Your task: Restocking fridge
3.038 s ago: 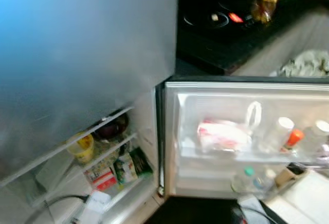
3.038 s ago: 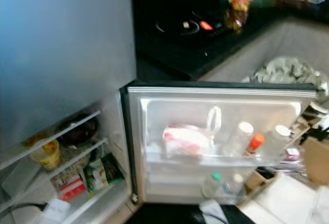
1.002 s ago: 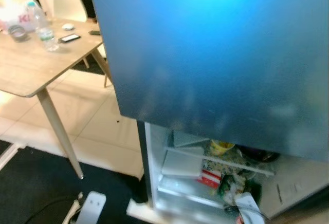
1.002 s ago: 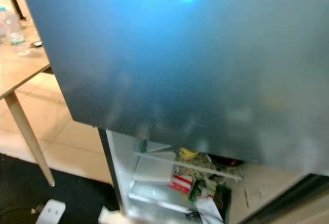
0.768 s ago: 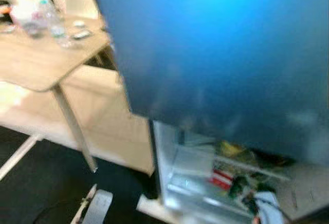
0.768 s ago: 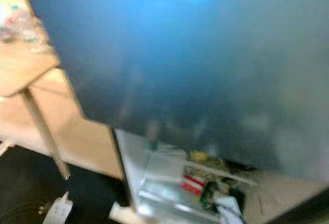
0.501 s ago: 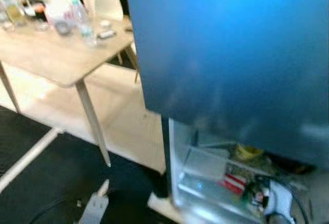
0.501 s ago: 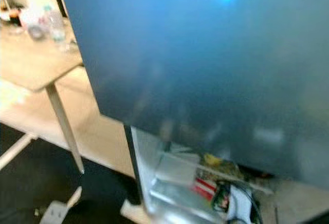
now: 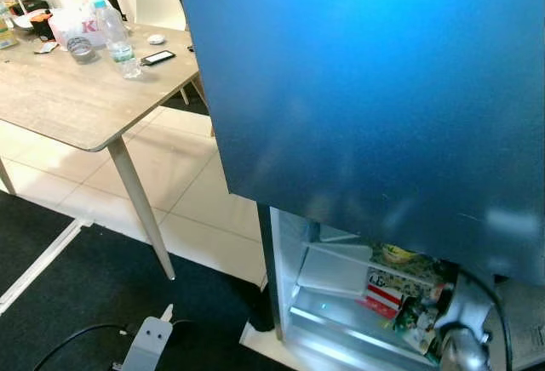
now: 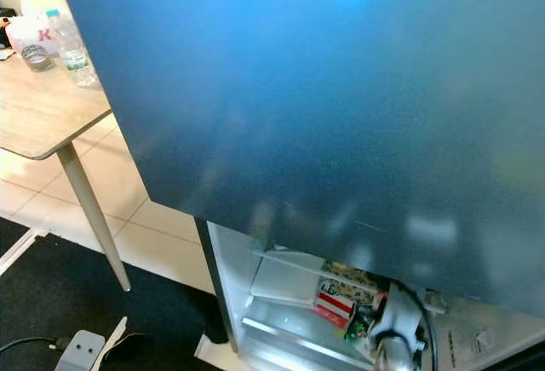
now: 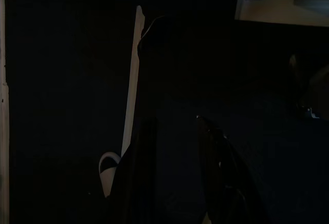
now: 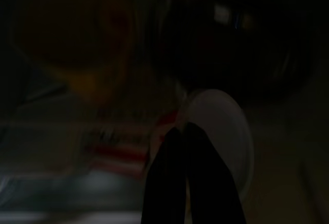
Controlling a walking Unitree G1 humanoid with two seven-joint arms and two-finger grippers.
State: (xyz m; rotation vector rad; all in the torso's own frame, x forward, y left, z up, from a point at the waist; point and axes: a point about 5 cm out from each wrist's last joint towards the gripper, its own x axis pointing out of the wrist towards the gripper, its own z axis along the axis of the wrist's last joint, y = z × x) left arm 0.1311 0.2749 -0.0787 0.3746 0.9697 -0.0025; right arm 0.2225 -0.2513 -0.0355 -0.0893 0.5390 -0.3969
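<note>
The fridge (image 9: 375,90) shows a broad blue-grey front, and its lower compartment (image 9: 341,303) stands open and lit below. On the shelves there sit a yellow cup (image 9: 398,254), a red and white packet (image 9: 381,290) and a green packet (image 9: 413,316). My right arm (image 10: 392,324) reaches into this compartment beside the packets. In the right wrist view my right gripper (image 12: 177,129) is shut, its tips in front of a pale round thing (image 12: 226,136) and the red and white packet (image 12: 115,154). My left gripper (image 11: 175,126) hangs open over dark floor.
A wooden table (image 9: 77,103) stands to the left, carrying a water bottle (image 9: 115,39), a phone (image 9: 159,57) and small items. My left arm (image 9: 143,345) with its cable hangs over the dark mat. Pale tiles (image 9: 183,192) run between the table and the fridge.
The camera has swung from the open door shelves to the fridge front and the table. My right arm now shows higher, at the lower compartment's shelves.
</note>
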